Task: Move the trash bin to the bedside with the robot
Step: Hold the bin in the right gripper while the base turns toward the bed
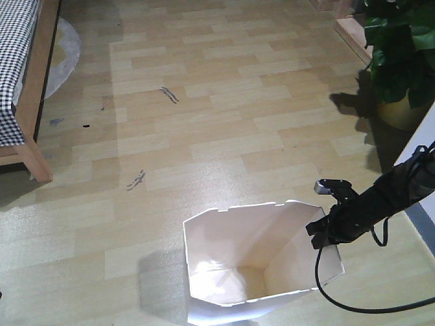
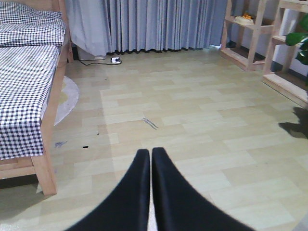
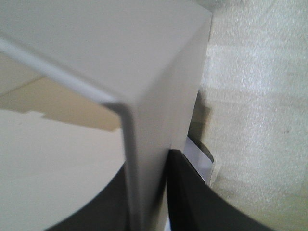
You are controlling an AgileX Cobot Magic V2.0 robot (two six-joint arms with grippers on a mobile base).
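The right gripper (image 1: 325, 229) pinched the thin wall of the bin (image 1: 231, 238) at its rim, with the bed (image 1: 30, 102) far to its left. The bite looked shallow, so dragging might flex the wall and slip free. The left gripper (image 2: 150, 187) was closed and empty.

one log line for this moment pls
right gripper: shut on bin rim | left gripper: shut, empty | bin: upright, apart from bed
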